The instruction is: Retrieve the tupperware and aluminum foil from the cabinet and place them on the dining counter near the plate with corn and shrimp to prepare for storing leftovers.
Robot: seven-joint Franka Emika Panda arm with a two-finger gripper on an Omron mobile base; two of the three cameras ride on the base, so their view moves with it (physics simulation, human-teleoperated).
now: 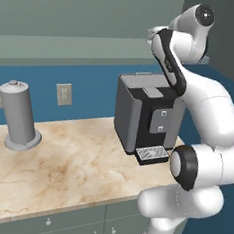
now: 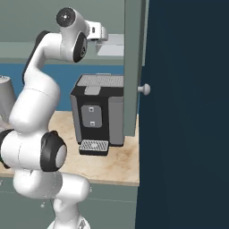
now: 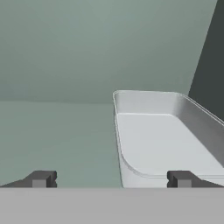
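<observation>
2 fingers [image 3: 111, 179] spread | tupperware [image 3: 166, 135] ahead, right fingertip seemingly overlapping rim

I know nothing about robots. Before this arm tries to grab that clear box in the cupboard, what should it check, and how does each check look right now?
1. Grey-green cabinet door swung open: ok.
2. Small clear rectangular plastic tupperware in sight of the hand camera: ok, it sits on the cabinet floor just ahead.
3. Two-finger gripper open: ok, the dark tips stand wide apart with nothing between them.
4. Gripper centred on the container: not ok; one tip is in front of its near wall, the other well off to the side.
5. Long black aluminum foil box located: cannot tell.
6. Arm clear of the black and grey coffee machine: ok, the hand is raised above it.
</observation>
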